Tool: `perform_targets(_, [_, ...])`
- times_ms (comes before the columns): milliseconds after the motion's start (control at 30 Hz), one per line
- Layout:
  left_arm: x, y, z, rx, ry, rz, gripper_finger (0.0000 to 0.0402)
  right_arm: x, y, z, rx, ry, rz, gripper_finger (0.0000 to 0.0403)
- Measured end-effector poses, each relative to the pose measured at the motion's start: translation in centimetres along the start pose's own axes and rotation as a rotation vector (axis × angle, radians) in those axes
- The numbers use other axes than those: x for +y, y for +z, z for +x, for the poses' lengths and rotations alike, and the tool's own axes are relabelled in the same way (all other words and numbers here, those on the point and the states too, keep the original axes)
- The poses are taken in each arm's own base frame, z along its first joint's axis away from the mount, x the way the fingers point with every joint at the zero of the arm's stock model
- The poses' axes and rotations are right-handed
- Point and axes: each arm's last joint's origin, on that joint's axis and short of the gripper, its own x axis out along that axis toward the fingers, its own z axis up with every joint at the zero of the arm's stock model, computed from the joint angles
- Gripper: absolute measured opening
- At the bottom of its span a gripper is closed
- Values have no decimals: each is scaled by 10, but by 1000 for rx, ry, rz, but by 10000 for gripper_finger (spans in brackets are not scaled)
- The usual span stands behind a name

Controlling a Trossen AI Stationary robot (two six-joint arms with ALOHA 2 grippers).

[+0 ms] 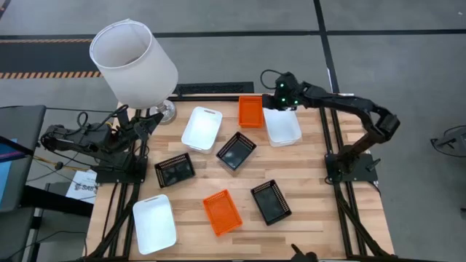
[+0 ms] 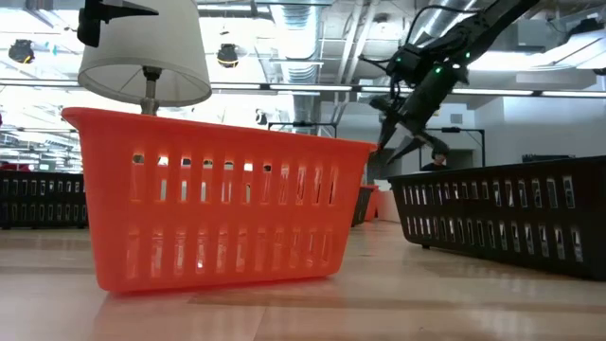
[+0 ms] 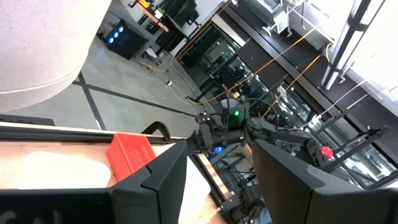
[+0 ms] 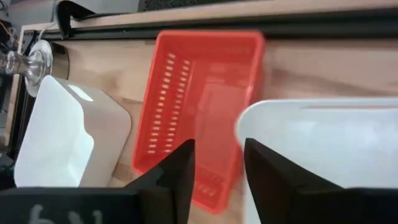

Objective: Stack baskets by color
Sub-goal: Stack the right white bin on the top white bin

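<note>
Several baskets lie on the wooden table. At the far side an orange basket [image 1: 250,111] [image 4: 199,93] rests flat next to a white basket [image 1: 282,125] [image 4: 323,143]. My right gripper [image 1: 280,104] [image 4: 217,168] hovers open above the white basket's far left corner, beside the orange one, pointing slantwise down; nothing is between its fingers. Another white basket [image 1: 202,129] lies left of the orange one. My left gripper [image 1: 142,125] [image 3: 217,180] waits open and level at the table's left edge, near the lamp.
Black baskets lie at mid table [image 1: 237,151], left [image 1: 175,169] and near right [image 1: 271,201]. An orange basket [image 1: 222,212] and a white basket [image 1: 154,223] sit near the front. A large white lampshade [image 1: 133,62] stands at the far left corner.
</note>
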Motion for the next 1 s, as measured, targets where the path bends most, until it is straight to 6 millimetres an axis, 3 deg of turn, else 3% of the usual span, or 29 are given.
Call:
perform_targets(233, [0,0,0,0,0,0,171,-5,-1,-44,51,-267,-133,173])
perform_targets(400, [0,0,0,0,0,-1,171,-8,-12,-56,118,-403,-179,173])
perform_targets(500, [0,0,0,0,0,-1,171,-8,-22,-57,187,-433,-204,173])
perform_targets(633, [0,0,0,0,0,-2,171,10,-41,-54,250,-355,-317,173])
perform_targets(800, [0,0,0,0,0,-2,171,40,-79,-50,306,-256,-467,173])
perform_targets(1000, [0,0,0,-5,5,-2,171,58,-125,-31,358,-340,-593,160])
